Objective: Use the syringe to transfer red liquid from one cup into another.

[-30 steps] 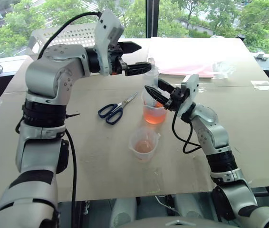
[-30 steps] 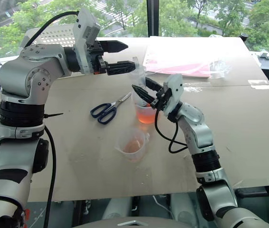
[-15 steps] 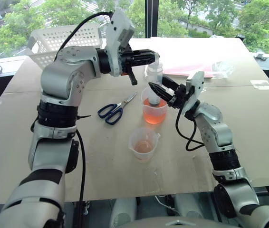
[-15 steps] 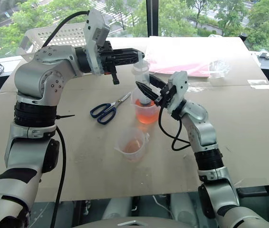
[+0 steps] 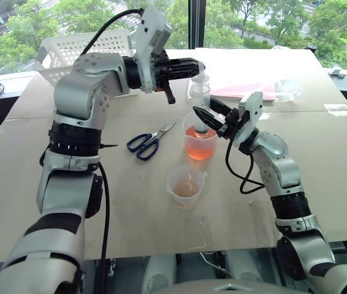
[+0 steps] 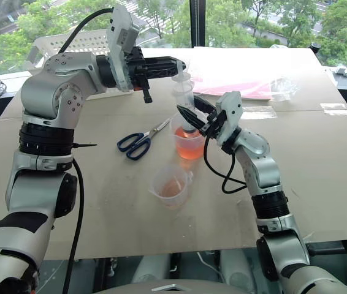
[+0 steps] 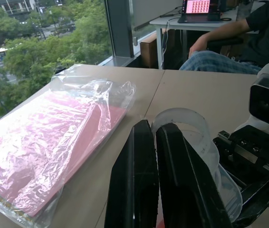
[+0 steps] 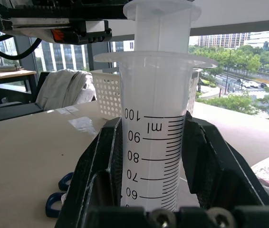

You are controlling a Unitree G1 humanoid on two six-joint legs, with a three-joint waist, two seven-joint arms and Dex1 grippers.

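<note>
At frame centre, the right claw (image 5: 205,116) clamps the syringe (image 5: 200,103) upright in the taller cup (image 5: 200,142). The left claw (image 5: 195,65), closed, pinches its plunger ring; drawing up liquid looks next, needing a straight upward pull.

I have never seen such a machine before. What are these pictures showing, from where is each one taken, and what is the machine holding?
This is a humanoid robot with two arms, each ending in a two-fingered black gripper. Two pictures come from cameras on its head, looking down over a table. The other two come from a camera on each wrist, looking along the fingers.

On the table stand a taller cup and a shorter cup, both with orange-red liquid, beside blue-handled scissors, a white basket and a pink packet in plastic.

The right gripper is shut on the syringe, holding it upright in the taller cup. The left gripper, fingers closed, is at the ring-shaped top of the plunger.
</note>
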